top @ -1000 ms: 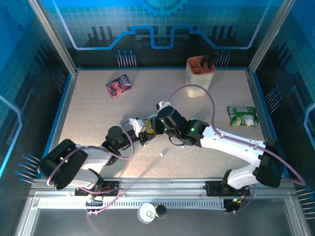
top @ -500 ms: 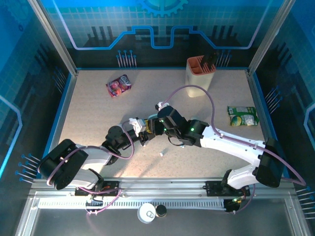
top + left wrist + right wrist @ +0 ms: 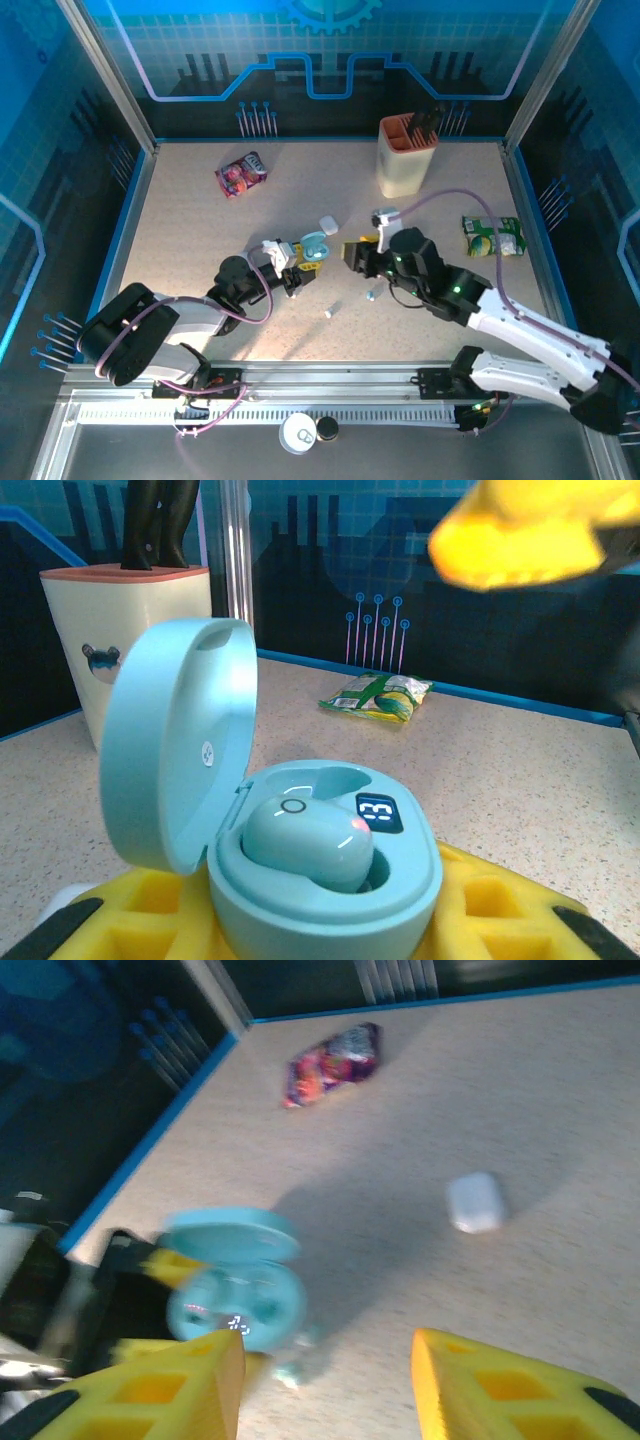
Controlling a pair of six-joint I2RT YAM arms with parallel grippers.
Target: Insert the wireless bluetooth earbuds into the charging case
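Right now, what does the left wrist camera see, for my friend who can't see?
An open pale blue case sits between yellow fingers, with one earbud tucked inside, a tiny red light on it. Behind it are a cream utensil holder and a green snack packet.

Glossy pale-blue plastic charging case point(image 3: 172, 765), matt speckled table point(image 3: 520, 780)

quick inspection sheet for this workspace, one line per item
surface: speckled beige table
job's things: blue case lid up with seated bud; white bud and blue bud loose on table; white case apart
clutter: purple packet, green packet, utensil holder
grippers: left gripper shut on blue case; right gripper jaws open, empty
cables: purple cable arching over right arm
surroundings: blue walls, metal posts
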